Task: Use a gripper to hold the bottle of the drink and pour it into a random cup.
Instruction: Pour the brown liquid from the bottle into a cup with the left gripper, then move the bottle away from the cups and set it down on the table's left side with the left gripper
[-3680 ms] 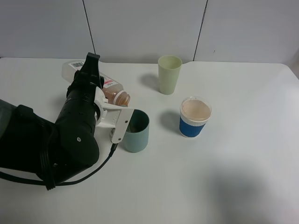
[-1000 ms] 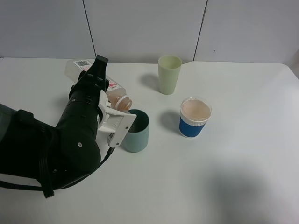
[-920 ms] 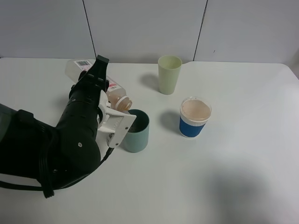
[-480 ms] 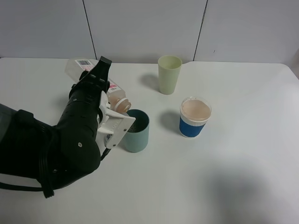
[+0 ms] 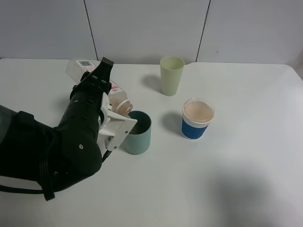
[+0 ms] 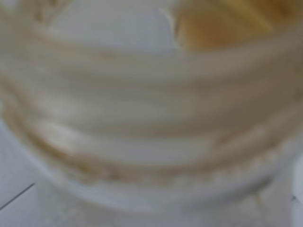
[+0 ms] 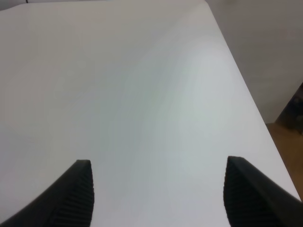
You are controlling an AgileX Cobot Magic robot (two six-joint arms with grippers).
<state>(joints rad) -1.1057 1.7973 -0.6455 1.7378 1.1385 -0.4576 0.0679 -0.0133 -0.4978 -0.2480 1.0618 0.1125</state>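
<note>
My left gripper point(image 5: 98, 79) is shut on the bottle point(image 5: 79, 68), a clear plastic one with a pink-red label. The bottle is tipped over, and its wide ribbed neck point(image 5: 123, 105) hangs by the far-left rim of the short teal cup point(image 5: 138, 133). Brown drink point(image 5: 115, 99) lies in the neck end. The left wrist view is filled by a blur of the bottle's ribbed neck point(image 6: 151, 123), with brown drink point(image 6: 227, 23) behind it. My right gripper point(image 7: 161, 198) is open over bare table, with nothing between its fingers, and is out of the high view.
A taller pale green cup point(image 5: 171, 74) stands at the back. A blue-and-white paper cup point(image 5: 197, 118) stands to the right of the teal cup. The white table's right edge point(image 7: 246, 94) runs close to my right gripper, with floor beyond it.
My left wrist has rolled to the right since the earliest frame, tipping the bottle's mouth down toward the teal cup. In the last second it has barely moved.
</note>
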